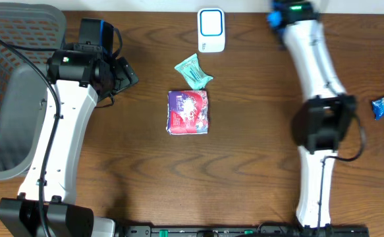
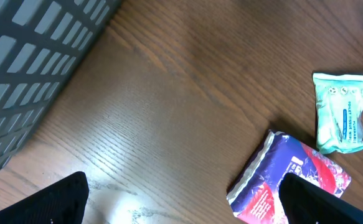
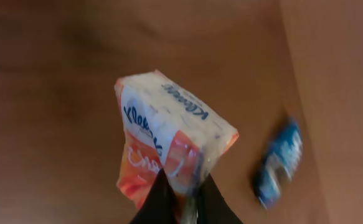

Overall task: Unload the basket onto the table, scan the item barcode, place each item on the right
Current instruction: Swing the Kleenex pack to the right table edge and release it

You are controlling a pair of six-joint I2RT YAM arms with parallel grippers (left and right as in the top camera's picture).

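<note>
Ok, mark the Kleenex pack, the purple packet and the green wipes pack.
Kleenex pack (image 3: 169, 134): right wrist view, middle of its printed face.
purple packet (image 1: 189, 112): overhead view, centre of its top face.
green wipes pack (image 2: 344, 113): left wrist view, middle of its label.

The left arm is built of smooth white shells joined by black cylindrical joint housings. A small green light glows on one housing, and a blue-edged black block sits beside it. A thin black cable runs along the white shell to a black base block. The right arm matches it, with white shells and a bulky black elbow joint. It also has a blue collar beside a green lamp, and a looped black lead. The left hand has broad matte black fingers. The right hand has dark, tapering fingertips.
</note>
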